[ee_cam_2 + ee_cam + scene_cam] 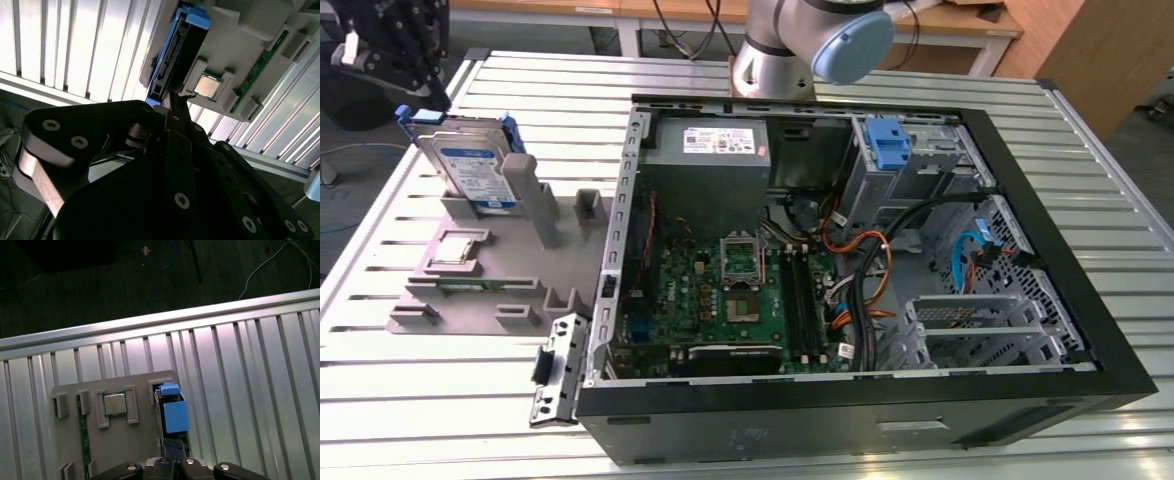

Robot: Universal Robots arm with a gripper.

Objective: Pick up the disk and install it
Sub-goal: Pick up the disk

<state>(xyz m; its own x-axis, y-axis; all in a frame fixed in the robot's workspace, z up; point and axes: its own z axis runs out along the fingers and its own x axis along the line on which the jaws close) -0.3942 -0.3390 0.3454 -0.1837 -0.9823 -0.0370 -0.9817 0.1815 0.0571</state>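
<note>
None of the job is done yet. The disk (470,165) stands upright in the grey holder (480,275) on the desk (400,420), at ten o'clock from the open computer case (1067,300). The gripper (175,96) hangs near its top edge, pinched narrow, holding nothing.

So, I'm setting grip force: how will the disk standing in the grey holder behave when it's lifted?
The disk is a metal slab, so probably rigid and heavy for its size. Its blue plastic bracket may flex slightly. Standing on edge in the grey holder, it could tip if nudged sideways.
</note>
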